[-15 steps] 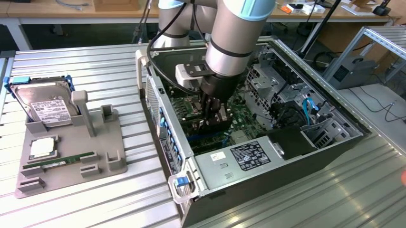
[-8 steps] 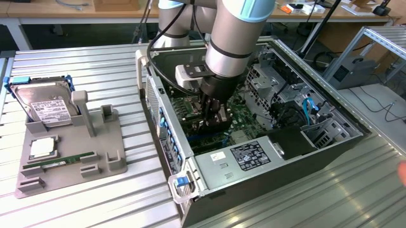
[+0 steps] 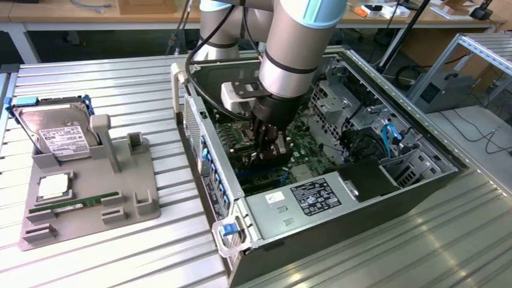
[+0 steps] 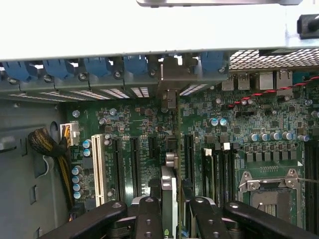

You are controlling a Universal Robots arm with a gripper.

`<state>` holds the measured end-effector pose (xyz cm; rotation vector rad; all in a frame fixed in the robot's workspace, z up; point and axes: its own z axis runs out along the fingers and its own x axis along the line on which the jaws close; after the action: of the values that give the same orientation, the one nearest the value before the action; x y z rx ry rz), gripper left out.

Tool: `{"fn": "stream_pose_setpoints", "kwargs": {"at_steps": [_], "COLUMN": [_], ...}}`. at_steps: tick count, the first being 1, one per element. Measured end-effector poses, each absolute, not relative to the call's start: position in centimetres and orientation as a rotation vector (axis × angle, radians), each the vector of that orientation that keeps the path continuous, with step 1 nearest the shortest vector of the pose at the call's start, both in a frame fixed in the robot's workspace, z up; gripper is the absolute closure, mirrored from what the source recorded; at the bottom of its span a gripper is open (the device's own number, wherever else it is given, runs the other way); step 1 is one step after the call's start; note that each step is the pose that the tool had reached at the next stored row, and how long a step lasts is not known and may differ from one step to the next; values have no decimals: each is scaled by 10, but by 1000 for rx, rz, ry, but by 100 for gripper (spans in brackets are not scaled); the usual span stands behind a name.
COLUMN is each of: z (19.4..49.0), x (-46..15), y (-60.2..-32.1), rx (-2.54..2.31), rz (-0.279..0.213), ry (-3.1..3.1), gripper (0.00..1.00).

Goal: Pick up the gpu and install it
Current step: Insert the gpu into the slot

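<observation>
Slatted metal table (image 3: pixel 120 252) | arm vertical in case (image 3: pixel 384 198) | end effector (image 4: pixel 172 209) clamps gpu (image 4: pixel 169 191)

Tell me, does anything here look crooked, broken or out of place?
Nothing stands out. The end effector grips the graphics card on edge, upright over the green board inside the open computer case. The hard drive stands neatly in the grey holder, with the memory stick lying in its slot.

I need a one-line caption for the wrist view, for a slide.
Pincer holds the graphics card edge-on above the motherboard slots inside the open computer case.
</observation>
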<state>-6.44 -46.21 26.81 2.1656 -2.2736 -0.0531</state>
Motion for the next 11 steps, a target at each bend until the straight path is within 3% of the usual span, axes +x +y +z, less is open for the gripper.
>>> {"fn": "stream_pose_setpoints", "kwargs": {"at_steps": [11], "z": [266], "x": [-64], "y": [-461], "rx": [2201], "rz": [-53], "ry": [-2239], "gripper": [73]}}
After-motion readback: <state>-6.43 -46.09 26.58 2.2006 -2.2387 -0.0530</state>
